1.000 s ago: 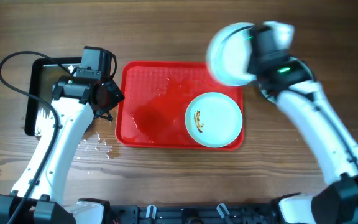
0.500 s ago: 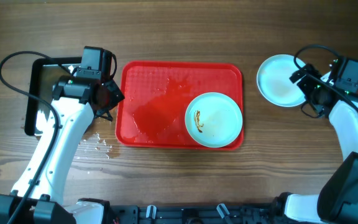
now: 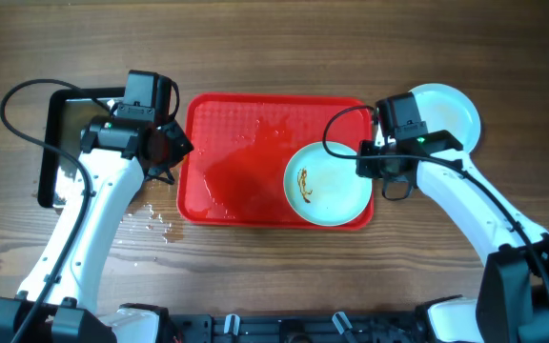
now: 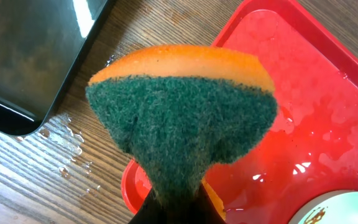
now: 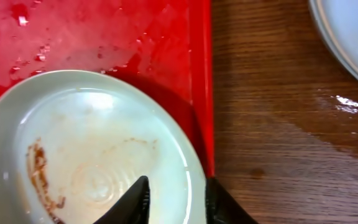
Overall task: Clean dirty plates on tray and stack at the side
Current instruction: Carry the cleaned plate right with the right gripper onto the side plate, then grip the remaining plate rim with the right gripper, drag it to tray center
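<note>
Item: red tray (image 3: pixel 236 133), wet and glossy, flat at the middle of the wooden worktop (image 3: pixel 274 38). One dirty plate (image 3: pixel 327 183) sits inside the tray at its right end, a brown-orange smear on the plate's left side; it probably lies there because it awaits scrubbing. One clean-looking plate (image 3: pixel 451 110) lies on the worktop off the tray's far right corner, clear of the tray, and seems to start the side stack. No third plate shows in any view. The black metal pan (image 3: pixel 65 133) lies beyond the tray's left edge, and water droplets (image 3: pixel 155 221) spot the worktop off the tray's near left corner. The right gripper (image 5: pixel 178 202) reaches in over the tray's right rim, forearm angled low across the worktop. Its jaws are parted and hold nothing, one finger over the dirty plate's edge and the other outside it above the tray's rim, a stance suited to pinching that rim. The left gripper (image 4: pixel 174 211) is raised beside the tray's left edge, elbow bent, with its jaws closed on an orange-and-green scouring sponge (image 4: pixel 179 118), green scouring face toward the camera, apparently kept ready. Judged step: take hold of the dirty plate so it can be scrubbed.
</note>
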Available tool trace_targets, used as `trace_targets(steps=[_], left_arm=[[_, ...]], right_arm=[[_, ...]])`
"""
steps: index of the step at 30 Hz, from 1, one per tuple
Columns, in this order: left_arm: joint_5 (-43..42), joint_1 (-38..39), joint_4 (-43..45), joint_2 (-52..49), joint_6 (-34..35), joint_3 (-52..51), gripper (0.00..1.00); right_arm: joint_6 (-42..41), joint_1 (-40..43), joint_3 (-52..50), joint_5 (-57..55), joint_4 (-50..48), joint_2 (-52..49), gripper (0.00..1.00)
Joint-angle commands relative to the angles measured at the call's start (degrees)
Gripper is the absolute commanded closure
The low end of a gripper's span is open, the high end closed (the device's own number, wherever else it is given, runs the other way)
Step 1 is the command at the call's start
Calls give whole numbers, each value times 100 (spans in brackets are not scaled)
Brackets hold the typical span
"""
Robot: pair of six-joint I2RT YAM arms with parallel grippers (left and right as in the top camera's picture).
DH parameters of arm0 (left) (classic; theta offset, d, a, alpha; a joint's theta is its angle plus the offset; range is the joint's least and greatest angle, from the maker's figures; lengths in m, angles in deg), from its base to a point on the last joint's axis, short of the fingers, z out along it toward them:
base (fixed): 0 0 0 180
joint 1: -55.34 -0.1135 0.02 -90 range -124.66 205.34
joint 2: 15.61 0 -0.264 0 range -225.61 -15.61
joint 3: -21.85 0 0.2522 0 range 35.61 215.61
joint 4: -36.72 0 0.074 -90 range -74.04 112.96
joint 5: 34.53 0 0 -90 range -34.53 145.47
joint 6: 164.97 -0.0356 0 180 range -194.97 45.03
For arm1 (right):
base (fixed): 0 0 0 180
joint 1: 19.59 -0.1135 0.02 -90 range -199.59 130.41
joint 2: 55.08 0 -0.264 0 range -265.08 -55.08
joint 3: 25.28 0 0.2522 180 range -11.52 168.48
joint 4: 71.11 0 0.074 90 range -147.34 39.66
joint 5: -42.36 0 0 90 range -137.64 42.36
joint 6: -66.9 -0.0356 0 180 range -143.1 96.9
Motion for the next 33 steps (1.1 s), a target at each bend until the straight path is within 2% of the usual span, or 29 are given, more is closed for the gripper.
trace_targets(steps=[1,12,22,33], left_arm=[[-96,-4,9,-42,59,-33,96],[-96,-4,44,-42,59,-33,96],[-96,-4,52,-42,59,-33,96],[-96,-4,33,-42,59,-33,96]], right_arm=[[-72,-35,-4,-393,87,-372,72],[-11,-39,-4,-170,236,-706,84],[-13,-39,-4,734,258,-780,91],[-13,-232,-4,780,107,-789,87]])
